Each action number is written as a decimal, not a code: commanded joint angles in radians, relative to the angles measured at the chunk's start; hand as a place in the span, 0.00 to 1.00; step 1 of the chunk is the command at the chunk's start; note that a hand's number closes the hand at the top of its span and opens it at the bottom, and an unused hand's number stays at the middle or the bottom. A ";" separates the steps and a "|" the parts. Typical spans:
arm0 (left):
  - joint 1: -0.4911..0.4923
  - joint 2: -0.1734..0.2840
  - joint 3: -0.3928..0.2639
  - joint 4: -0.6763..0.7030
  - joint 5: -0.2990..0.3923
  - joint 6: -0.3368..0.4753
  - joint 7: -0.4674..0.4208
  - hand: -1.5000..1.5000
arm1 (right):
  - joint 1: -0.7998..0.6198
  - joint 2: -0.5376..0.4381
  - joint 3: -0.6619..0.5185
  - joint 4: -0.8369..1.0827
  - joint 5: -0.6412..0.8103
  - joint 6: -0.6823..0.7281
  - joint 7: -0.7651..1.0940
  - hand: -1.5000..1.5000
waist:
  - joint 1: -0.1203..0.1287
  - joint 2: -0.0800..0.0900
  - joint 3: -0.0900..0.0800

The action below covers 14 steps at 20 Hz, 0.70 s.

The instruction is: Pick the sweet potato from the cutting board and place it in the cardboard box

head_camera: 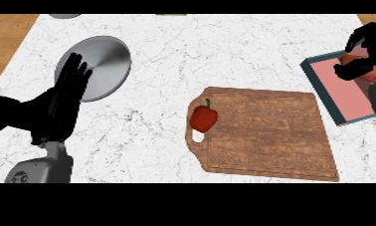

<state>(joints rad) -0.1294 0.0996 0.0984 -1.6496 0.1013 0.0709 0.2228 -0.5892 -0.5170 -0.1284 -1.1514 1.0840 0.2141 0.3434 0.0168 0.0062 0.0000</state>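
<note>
Head view: orange-brown sweet potato, firm, lumpy, pinched midway by my curled right hand over pink-floored cardboard box; left hand flat, fingers straight together.

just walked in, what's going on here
The right hand is curled round an orange-brown item, seemingly the sweet potato, over the box at the right edge. The cutting board holds only a red pepper near its handle. The left hand rests open at the left, partly over a silver plate.
</note>
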 commanded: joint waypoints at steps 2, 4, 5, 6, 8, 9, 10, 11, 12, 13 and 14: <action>-0.058 0.008 0.009 -0.009 0.004 0.020 0.063 0.50 | -0.070 -0.031 -0.061 0.239 -0.038 -0.036 -0.119 0.00 | -0.003 -0.002 0.001; -0.033 -0.014 -0.010 0.037 -0.020 0.018 -0.005 0.50 | -0.082 0.002 -0.081 0.256 -0.060 -0.134 -0.169 0.00 | -0.005 -0.002 0.001; 0.002 0.026 0.027 0.016 0.018 -0.029 -0.022 0.50 | -0.082 0.004 -0.102 0.271 -0.068 -0.193 -0.192 0.00 | 0.001 -0.001 0.001; -0.036 0.005 0.008 0.031 -0.003 0.003 0.000 0.50 | -0.065 0.016 -0.126 0.239 -0.083 -0.289 -0.224 0.00 | -0.001 0.002 0.002; 0.001 0.001 -0.002 -0.029 0.011 -0.006 0.013 0.50 | -0.084 0.037 -0.154 0.198 -0.116 -0.370 -0.265 0.00 | 0.007 -0.001 0.003; -0.031 -0.012 -0.007 0.007 -0.009 0.019 0.018 0.50 | -0.064 0.032 -0.178 0.194 -0.138 -0.434 -0.331 0.00 | -0.005 0.002 0.003; -0.004 -0.022 -0.018 -0.002 -0.017 0.021 0.004 0.50 | -0.107 0.039 -0.198 0.160 -0.181 -0.412 -0.333 0.00 | -0.005 -0.003 0.002; 0.013 0.015 0.006 -0.024 0.014 -0.019 0.011 0.50 | -0.112 0.020 -0.240 0.185 -0.213 -0.443 -0.367 0.00 | 0.004 -0.002 0.003; -0.009 0.001 -0.005 -0.031 -0.014 0.021 0.039 0.50 | -0.097 0.061 -0.249 0.127 -0.261 -0.428 -0.370 0.00 | -0.015 -0.009 0.002; -0.007 -0.002 0.003 -0.031 -0.002 0.020 0.036 0.50 | -0.105 0.039 -0.288 0.160 -0.305 -0.426 -0.412 0.00 | -0.010 -0.006 0.002; -0.017 0.027 0.037 0.007 0.033 -0.020 0.018 0.50 | -0.099 0.069 -0.295 0.170 -0.329 -0.442 -0.428 0.00 | -0.011 -0.004 0.001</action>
<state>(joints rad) -0.1398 0.1045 0.1049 -1.6614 0.1058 0.0743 0.2440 -0.6819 -0.4781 -0.3523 -0.9795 0.8621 -0.1704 0.0006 0.0106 0.0026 0.0018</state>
